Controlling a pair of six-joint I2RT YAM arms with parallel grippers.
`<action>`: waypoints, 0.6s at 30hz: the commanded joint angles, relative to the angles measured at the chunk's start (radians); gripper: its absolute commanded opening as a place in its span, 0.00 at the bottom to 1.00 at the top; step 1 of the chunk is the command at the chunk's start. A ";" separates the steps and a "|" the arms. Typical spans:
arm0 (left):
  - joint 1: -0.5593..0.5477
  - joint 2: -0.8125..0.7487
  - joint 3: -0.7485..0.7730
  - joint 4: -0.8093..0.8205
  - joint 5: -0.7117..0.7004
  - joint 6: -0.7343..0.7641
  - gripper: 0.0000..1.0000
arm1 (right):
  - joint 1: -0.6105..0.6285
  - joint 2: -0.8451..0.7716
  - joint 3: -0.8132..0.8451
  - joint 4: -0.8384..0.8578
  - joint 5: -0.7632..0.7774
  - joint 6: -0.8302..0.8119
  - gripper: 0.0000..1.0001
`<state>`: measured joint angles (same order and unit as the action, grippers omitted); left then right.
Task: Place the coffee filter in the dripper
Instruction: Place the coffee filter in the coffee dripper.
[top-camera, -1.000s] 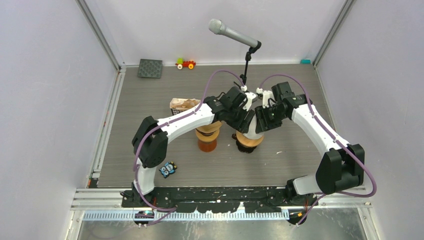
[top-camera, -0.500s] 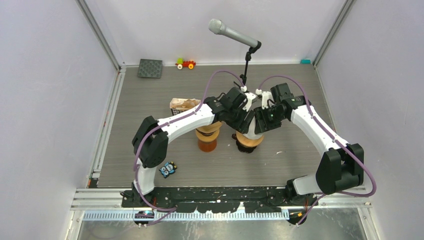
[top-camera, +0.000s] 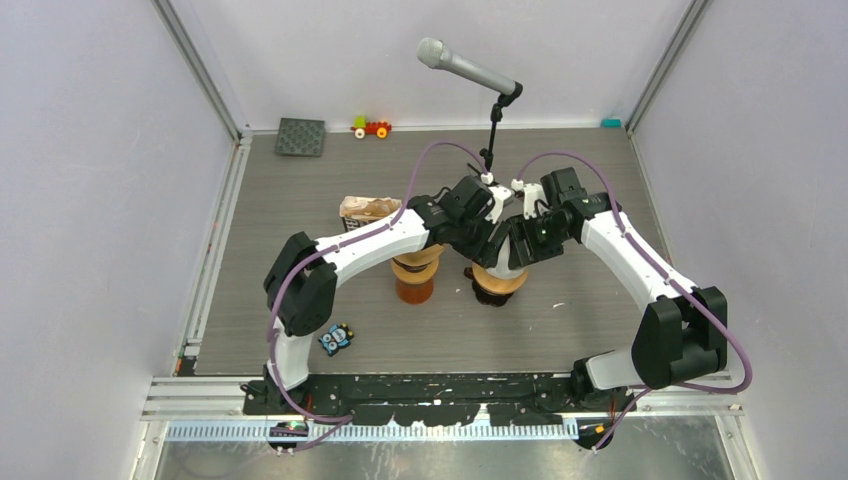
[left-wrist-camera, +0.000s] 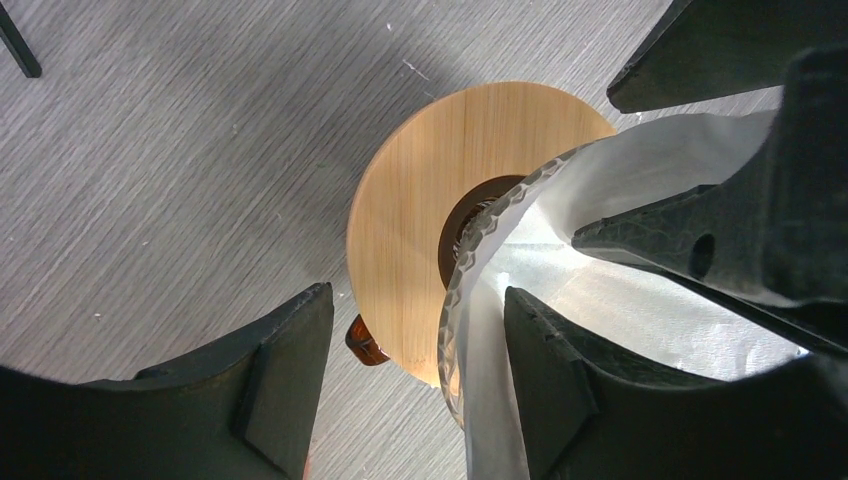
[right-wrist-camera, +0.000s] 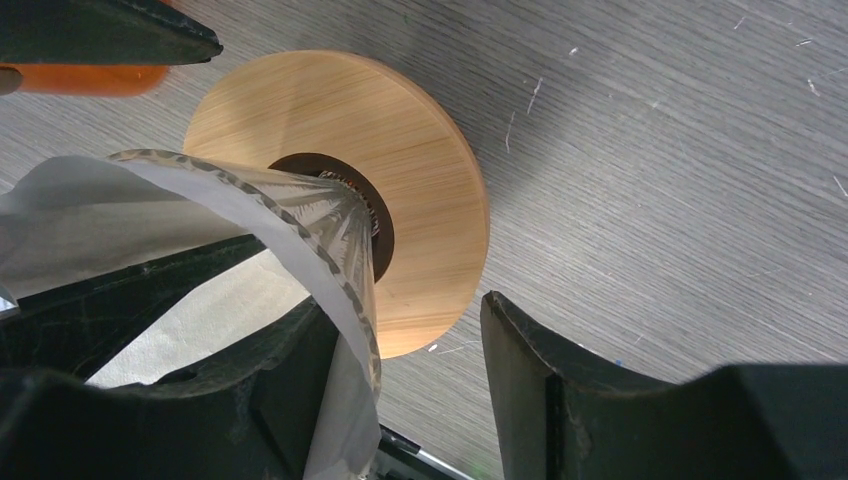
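Both arms reach in over the middle of the table (top-camera: 250, 260) and meet above the dripper (left-wrist-camera: 410, 200), so from above their wrists hide most of it; only the front of its round wooden collar shows. The white coffee filter (left-wrist-camera: 640, 150) stands as an open cone with its tip in the dark hole at the centre of the collar and its crimped seam running up one side.

The left gripper (left-wrist-camera: 415, 300) is open. One finger (left-wrist-camera: 560, 390) lies against the inside of the paper, and the other stands clear outside, with bare wood showing between them. The right gripper (right-wrist-camera: 405, 305) is open too. Its inner finger (right-wrist-camera: 270, 400) is partly covered by the filter's edge and its outer finger is well apart from the paper. Each gripper's black fingers crowd the other's wrist view.

Just beside the dripper, under the left forearm, sits an amber jar (top-camera: 415, 282) with a wooden collar. A brown paper bag (top-camera: 366, 207) lies behind it. A microphone (top-camera: 462, 66) on a thin stand rises behind the grippers. Against the far wall are a dark square mat (top-camera: 301, 136), a toy train (top-camera: 371, 127) and a small teal block (top-camera: 610, 122). A small black-and-blue toy (top-camera: 339, 338) lies near the left arm's base.
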<state>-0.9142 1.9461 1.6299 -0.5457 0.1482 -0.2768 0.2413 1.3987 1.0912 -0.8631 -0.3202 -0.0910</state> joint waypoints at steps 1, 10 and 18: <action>-0.003 -0.044 -0.022 0.006 -0.034 0.015 0.65 | 0.005 -0.027 -0.011 0.014 0.029 0.000 0.62; -0.002 -0.058 -0.037 0.013 -0.048 0.010 0.69 | 0.003 -0.029 -0.011 0.019 0.030 0.005 0.66; 0.001 -0.061 -0.042 0.014 -0.048 -0.002 0.75 | -0.002 -0.021 -0.011 0.019 0.023 0.005 0.66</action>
<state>-0.9142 1.9259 1.6001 -0.5308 0.1165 -0.2810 0.2409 1.3987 1.0824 -0.8532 -0.3111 -0.0872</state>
